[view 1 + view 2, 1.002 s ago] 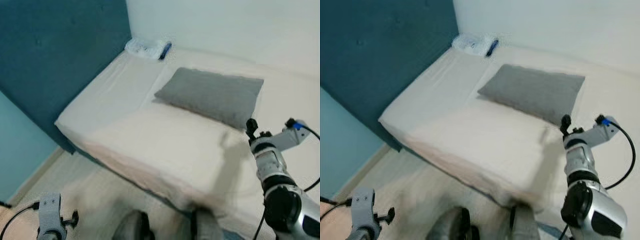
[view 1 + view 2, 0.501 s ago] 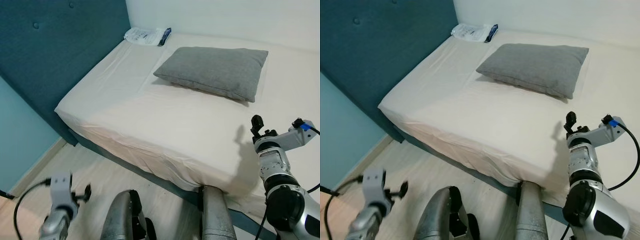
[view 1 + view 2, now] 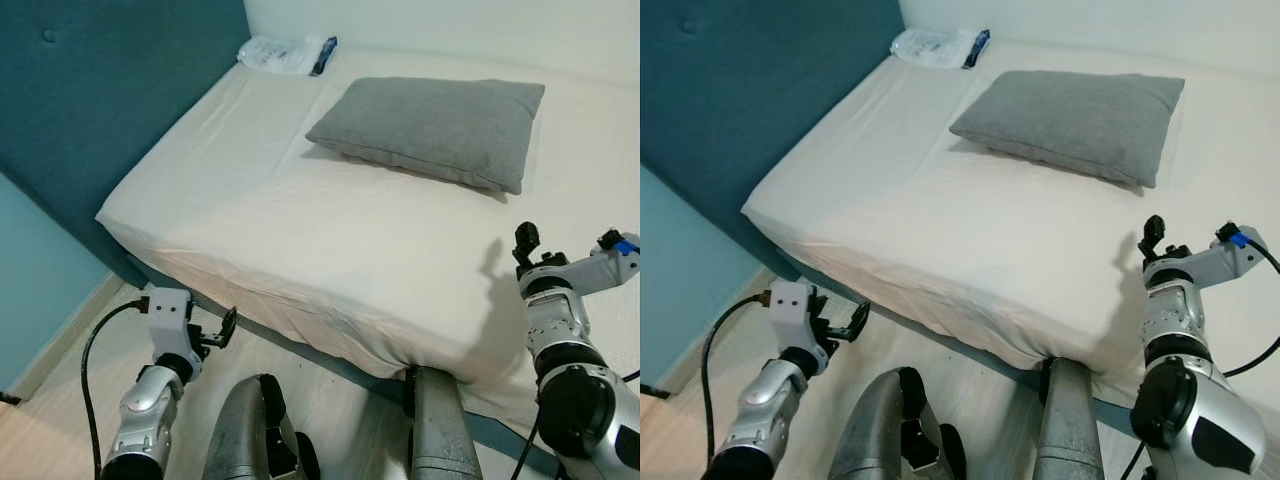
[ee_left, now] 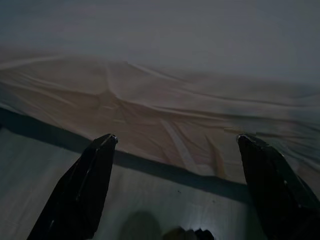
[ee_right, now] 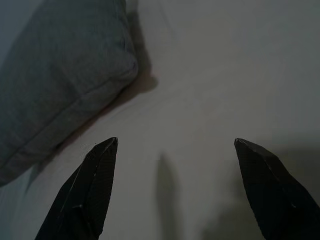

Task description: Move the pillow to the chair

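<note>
Grey and rectangular, the soft fabric pillow (image 3: 432, 130) lies flat on the far half of a wide bed covered by a cream fitted sheet (image 3: 300, 240). It sits well in from every edge of the mattress, with bare sheet on all sides of it. A dark teal upholstered headboard (image 3: 90, 110) rises along the robot's left side of the bed. In the far corner by the headboard and the white wall (image 3: 450, 25) lies a small clear plastic packet with a dark blue end (image 3: 283, 55), well apart from the pillow. The near edge of the mattress runs at a slant across the view, and below it is a strip of pale wooden floor (image 3: 60, 400).

The right gripper (image 5: 175, 192) hovers over the open sheet well in from the bed's near edge, short of the pillow's nearest corner; its two black fingers (image 5: 92, 190) are spread wide with nothing between them. The left gripper (image 4: 180, 187) is held low over the floor just outside the mattress's near edge, pointing at the wrinkled side of the sheet, its fingers (image 4: 85, 187) also spread wide and holding nothing.
</note>
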`<state>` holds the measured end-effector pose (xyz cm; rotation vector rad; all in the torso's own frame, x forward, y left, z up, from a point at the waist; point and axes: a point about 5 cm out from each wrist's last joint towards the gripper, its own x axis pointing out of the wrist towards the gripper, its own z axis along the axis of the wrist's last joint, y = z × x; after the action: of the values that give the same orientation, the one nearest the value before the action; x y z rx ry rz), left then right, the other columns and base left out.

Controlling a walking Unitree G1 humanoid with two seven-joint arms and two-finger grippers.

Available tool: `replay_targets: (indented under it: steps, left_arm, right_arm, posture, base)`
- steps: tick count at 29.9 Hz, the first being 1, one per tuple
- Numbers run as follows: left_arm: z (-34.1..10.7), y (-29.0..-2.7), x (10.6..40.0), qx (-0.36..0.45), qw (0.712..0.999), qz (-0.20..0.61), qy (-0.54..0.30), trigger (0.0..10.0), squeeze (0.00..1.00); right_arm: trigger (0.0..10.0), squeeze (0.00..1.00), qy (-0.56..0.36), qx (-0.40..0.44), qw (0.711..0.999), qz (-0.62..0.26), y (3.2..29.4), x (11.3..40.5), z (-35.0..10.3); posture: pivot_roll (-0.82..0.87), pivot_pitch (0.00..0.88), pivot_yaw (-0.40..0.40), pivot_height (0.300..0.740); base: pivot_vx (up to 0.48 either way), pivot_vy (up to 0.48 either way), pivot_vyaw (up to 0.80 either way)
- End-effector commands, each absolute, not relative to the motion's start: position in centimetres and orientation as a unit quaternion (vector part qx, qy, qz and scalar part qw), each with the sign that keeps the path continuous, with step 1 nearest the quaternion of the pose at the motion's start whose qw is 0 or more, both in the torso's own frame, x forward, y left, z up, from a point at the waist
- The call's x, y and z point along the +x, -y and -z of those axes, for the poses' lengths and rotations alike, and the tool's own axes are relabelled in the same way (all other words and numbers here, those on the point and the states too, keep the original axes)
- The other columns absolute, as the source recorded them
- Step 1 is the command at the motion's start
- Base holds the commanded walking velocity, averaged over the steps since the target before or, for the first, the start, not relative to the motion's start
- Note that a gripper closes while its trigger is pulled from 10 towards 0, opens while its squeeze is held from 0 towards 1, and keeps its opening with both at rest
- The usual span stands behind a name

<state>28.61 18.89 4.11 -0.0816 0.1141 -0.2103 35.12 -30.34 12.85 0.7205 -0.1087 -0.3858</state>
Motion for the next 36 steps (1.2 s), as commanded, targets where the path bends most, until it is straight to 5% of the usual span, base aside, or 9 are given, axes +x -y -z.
replay_targets:
  steps: [1, 13, 21, 26, 36]
  left_arm:
    - [-3.4, -19.3, 27.9, -0.045, 0.991, 0.098, -0.073, 10.0, 0.00]
    - [-3.3, -16.9, 27.9, -0.050, 0.986, 0.136, -0.081, 10.0, 0.00]
    - [-3.5, -15.9, 27.2, -0.045, 0.982, 0.163, -0.084, 10.0, 0.00]
    - [-4.5, -16.5, 25.4, -0.033, 0.979, 0.182, -0.084, 10.0, 0.00]
    - [-6.4, -17.2, 23.0, -0.009, 0.973, 0.212, -0.093, 10.0, 0.00]
  right_arm:
    - [10.0, 0.00, 0.048, 0.349, 0.918, 0.183, 29.9, 35.2, -12.6]
    - [10.0, 0.00, 0.039, 0.343, 0.925, 0.158, 29.2, 35.2, -12.0]
    - [10.0, 0.00, 0.104, 0.399, 0.889, 0.198, 31.5, 34.8, -13.6]
    - [10.0, 0.00, 0.177, 0.428, 0.855, 0.232, 34.1, 34.1, -15.7]
    - [10.0, 0.00, 0.202, 0.418, 0.871, 0.163, 34.0, 34.9, -18.0]
  posture:
    - [0.00, 0.331, 0.137, 0.576]
    - [-0.02, 0.327, 0.135, 0.576]
    - [0.00, 0.359, 0.170, 0.576]
    - [0.06, 0.434, 0.245, 0.576]
    - [0.09, 0.555, 0.345, 0.576]
  base:
    - [0.000, 0.000, 0.00]
    - [0.000, 0.000, 0.33]
    - [0.000, 0.000, 0.00]
    - [0.000, 0.000, 0.00]
    - [0.000, 0.000, 0.00]
